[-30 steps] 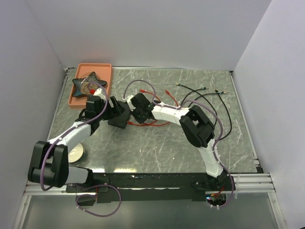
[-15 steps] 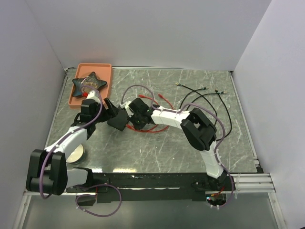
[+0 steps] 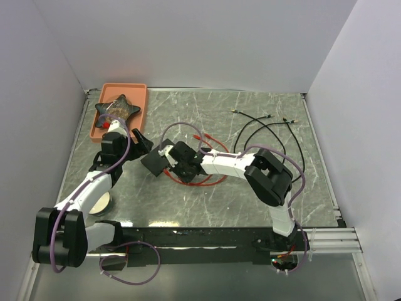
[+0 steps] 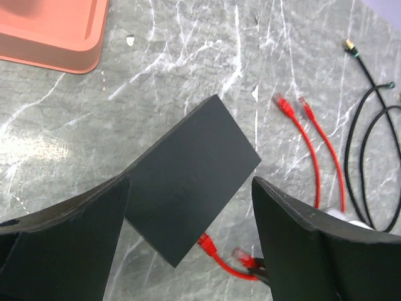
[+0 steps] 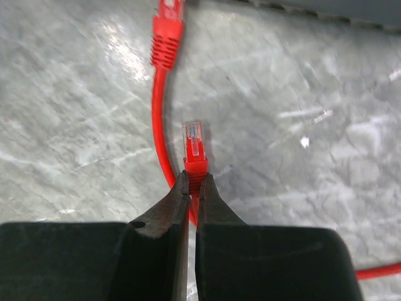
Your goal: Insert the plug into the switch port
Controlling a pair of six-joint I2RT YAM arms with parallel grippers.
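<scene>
The switch (image 4: 194, 157), a flat matte-black box, sits tilted between the wide-set fingers (image 4: 62, 244) of my left gripper (image 4: 190, 182), which is shut on its sides. In the top view the switch (image 3: 155, 162) is left of centre at the left gripper (image 3: 144, 150). My right gripper (image 5: 193, 179) is shut on the red boot of a plug (image 5: 193, 145), whose clear tip points away from the fingers. That plug (image 4: 243, 256) hangs just off the switch's lower edge, apart from it. Another red plug (image 5: 168, 31) of the looping cable lies by that edge. The right gripper (image 3: 177, 164) is right of the switch.
An orange tray (image 3: 119, 94) at the back left holds a dark star-shaped dish (image 3: 116, 108). Loose red cables (image 3: 210, 132) and black cables (image 3: 276, 128) lie right of centre. A round white disc (image 3: 100, 202) sits by the left arm. White walls enclose the table.
The left wrist has drawn back to the left and the switch has come slightly nearer. The right gripper has followed with its plug, down in the top view, staying beside the switch.
</scene>
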